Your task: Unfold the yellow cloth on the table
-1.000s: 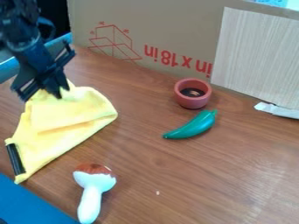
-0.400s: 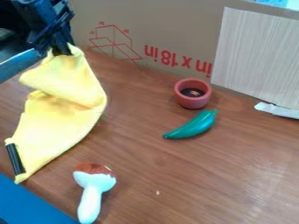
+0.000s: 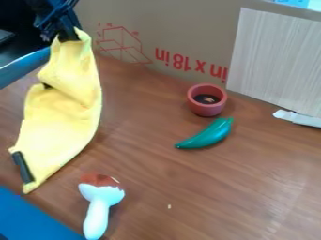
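At the upper left, the black gripper (image 3: 67, 35) is shut on the top end of a yellow cloth (image 3: 65, 110). The cloth hangs from it in a long fold, and its lower end, with a black strip (image 3: 23, 167) along the edge, is down by the table's left side. A toy mushroom (image 3: 100, 201) with a brown-topped white cap lies right of the cloth's lower corner. Farther right are a green toy pepper (image 3: 208, 135) and, just behind it, a small reddish cup (image 3: 207, 100) with something dark inside.
A cardboard panel (image 3: 163, 28) with red print stands along the back of the wooden table (image 3: 207, 187). A light wood-grain board (image 3: 276, 61) leans at the right, with a white piece (image 3: 298, 118) at its foot. Blue surfaces edge the left side and the bottom left corner (image 3: 31, 218).
The gripper has risen toward the top edge, lifting the cloth's upper end. The cloth has stretched taller and narrower, and its lower end has shifted slightly right.
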`<state>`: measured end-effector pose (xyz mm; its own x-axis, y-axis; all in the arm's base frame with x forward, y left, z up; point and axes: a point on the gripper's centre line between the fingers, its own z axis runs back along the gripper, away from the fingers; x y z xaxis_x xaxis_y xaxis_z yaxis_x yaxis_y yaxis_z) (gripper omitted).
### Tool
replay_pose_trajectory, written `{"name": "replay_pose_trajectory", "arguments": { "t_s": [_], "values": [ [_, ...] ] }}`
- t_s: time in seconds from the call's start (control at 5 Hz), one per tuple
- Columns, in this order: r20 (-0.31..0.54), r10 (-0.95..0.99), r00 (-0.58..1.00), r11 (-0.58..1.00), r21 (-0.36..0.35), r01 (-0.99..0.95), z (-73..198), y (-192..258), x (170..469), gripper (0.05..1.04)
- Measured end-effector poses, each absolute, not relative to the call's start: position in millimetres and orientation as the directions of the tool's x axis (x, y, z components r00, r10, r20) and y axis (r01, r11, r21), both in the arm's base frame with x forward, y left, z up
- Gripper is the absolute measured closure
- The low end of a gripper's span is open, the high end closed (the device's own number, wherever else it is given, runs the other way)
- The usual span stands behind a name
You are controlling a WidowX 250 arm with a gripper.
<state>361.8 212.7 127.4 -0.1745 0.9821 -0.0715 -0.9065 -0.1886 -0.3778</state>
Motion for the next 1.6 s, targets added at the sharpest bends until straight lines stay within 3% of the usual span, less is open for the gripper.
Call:
{"name": "replay_pose_trajectory", "arguments": {
  "t_s": [0.4, 0.6, 1.0, 1.2, 1.4, 1.6],
  "values": [
    [-0.027, 0.980, -0.195, -0.193, -0.341, -0.920, 120.1, 213.9, 392.7, 0.982],
    [-0.021, 0.983, -0.181, -0.178, -0.338, -0.924, 115.1, 216.0, 403.8, 0.866],
    [0.017, 0.990, -0.140, -0.126, -0.332, -0.935, 110.3, 219.1, 429.4, 0.895],
    [0.035, 0.989, -0.145, -0.126, -0.318, -0.940, 103.4, 227.3, 437.9, 0.660],
    [0.088, 0.989, -0.116, -0.084, -0.308, -0.948, 110.2, 228.9, 441.4, 0.357],
    [0.258, 0.964, -0.058, 0.000, -0.221, -0.975, 114.4, 224.9, 441.5, 0.108]
  ]
}}
